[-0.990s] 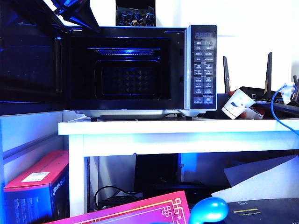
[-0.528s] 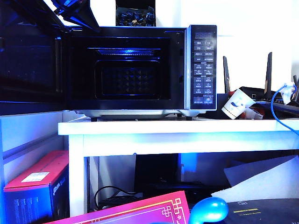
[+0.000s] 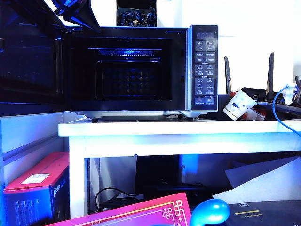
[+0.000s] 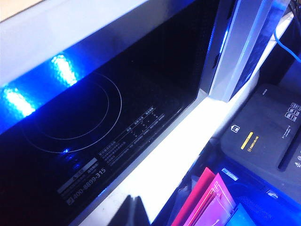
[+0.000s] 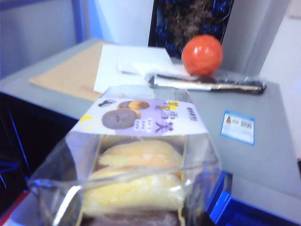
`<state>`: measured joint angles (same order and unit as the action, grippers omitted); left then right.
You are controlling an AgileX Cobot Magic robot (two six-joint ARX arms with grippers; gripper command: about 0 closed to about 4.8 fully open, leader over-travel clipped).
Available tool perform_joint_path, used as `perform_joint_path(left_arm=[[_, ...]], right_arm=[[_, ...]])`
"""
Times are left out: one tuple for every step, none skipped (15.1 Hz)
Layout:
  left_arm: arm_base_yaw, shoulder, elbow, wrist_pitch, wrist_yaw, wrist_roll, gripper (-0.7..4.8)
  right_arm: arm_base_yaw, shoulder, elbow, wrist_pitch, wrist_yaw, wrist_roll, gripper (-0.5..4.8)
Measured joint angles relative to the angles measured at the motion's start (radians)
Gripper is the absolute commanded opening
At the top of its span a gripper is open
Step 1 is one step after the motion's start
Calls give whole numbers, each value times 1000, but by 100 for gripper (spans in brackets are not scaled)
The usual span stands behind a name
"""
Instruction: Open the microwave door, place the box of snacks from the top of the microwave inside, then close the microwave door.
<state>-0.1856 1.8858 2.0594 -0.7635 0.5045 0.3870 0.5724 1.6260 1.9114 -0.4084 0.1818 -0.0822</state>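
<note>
The microwave (image 3: pixel 202 66) stands on a white table with the microwave door (image 3: pixel 28 56) swung wide open to the left, showing the dark lit cavity (image 3: pixel 127 70). The left arm (image 3: pixel 75 14) hangs above the door's top edge. My left gripper (image 4: pixel 134 209) is shut on nothing, over the white table edge in front of the cavity floor (image 4: pixel 89 113). The box of snacks (image 5: pixel 136 160), clear plastic with pale yellow cakes and a purple label, fills the right wrist view. My right gripper (image 5: pixel 136 214) is shut on the box above the microwave's grey top (image 5: pixel 244 155); the box mostly hides its fingers.
On the microwave top lie an orange ball (image 5: pixel 202 54), a wrapped dark stick (image 5: pixel 207 84), white paper (image 5: pixel 127 66) and a dark box of blue-wrapped pieces (image 3: pixel 136 16). A paper cup (image 3: pixel 239 104), a router and blue cable sit right of the microwave. Boxes stand under the table.
</note>
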Motion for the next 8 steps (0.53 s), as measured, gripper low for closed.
perform_joint_path(left_arm=[[0, 0, 0, 0, 0, 0, -6], [0, 0, 0, 0, 0, 0, -6], [0, 0, 0, 0, 0, 0, -6], [0, 0, 0, 0, 0, 0, -6], [0, 0, 0, 0, 0, 0, -6], [0, 0, 0, 0, -1, 0, -6], [0, 0, 0, 0, 0, 0, -6], [0, 0, 0, 0, 0, 0, -6]], right_arm=[[0, 0, -17, 3, 0, 0, 282], [0, 0, -33, 5, -1, 0, 283], [0, 0, -47, 5, -2, 0, 283], [0, 0, -57, 6, -3, 3, 283], [0, 0, -68, 13, -17, 4, 283], [0, -1, -80, 24, -39, 4, 283], [0, 0, -104, 36, -51, 4, 283], [0, 0, -124, 47, -51, 4, 283]])
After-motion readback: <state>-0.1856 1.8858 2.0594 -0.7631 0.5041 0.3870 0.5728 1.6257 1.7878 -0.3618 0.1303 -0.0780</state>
